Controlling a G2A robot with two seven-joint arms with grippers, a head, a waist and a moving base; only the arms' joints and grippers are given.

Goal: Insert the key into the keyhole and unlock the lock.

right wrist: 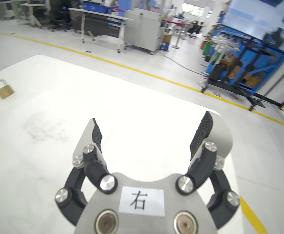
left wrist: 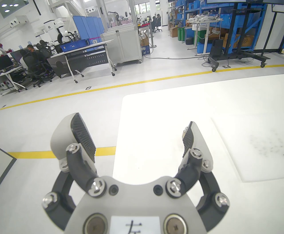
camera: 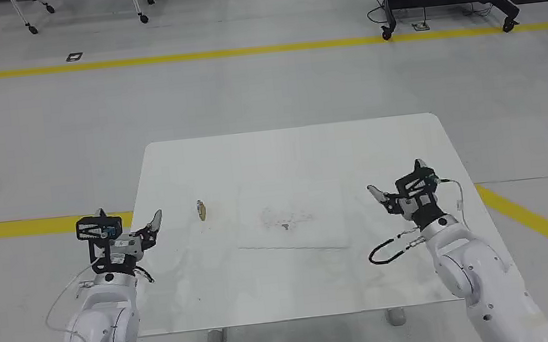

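Top view: white table (camera: 352, 143) fills the middle of the frame.
- A small brass lock (camera: 201, 210) lies on the table, left of centre and well apart from both arms. It is too small to make out the keyhole.
- A thin clear sheet (camera: 311, 232) lies flat on the table centre, to the right of the lock. It carries a patch of grey smudges (camera: 284, 215) with a tiny dark sliver among them, too small to tell what it is.
- The left gripper (camera: 124, 227) sits at lower left, at the table's left edge. Its fingers are spread wide and there is nothing between them.
- The right gripper (camera: 399, 186) sits at centre right, over the right part of the table. It is also spread wide and empty.
- A black cable (camera: 388, 252) loops just below it.

Left wrist view: left gripper (left wrist: 133, 124) is at lower centre, with ribbed pads (left wrist: 84, 135) apart and bare. The table (left wrist: 155, 106) edge runs between the fingers, and the sheet (left wrist: 255, 144) is at right.

Right wrist view: right gripper (right wrist: 150, 119) is at lower centre, pads (right wrist: 199, 130) parted and holding nothing, over the table (right wrist: 133, 88). The lock (right wrist: 5, 91) is at the far left edge, shackle up-frame, with the smudges (right wrist: 44, 128) between it and the gripper.
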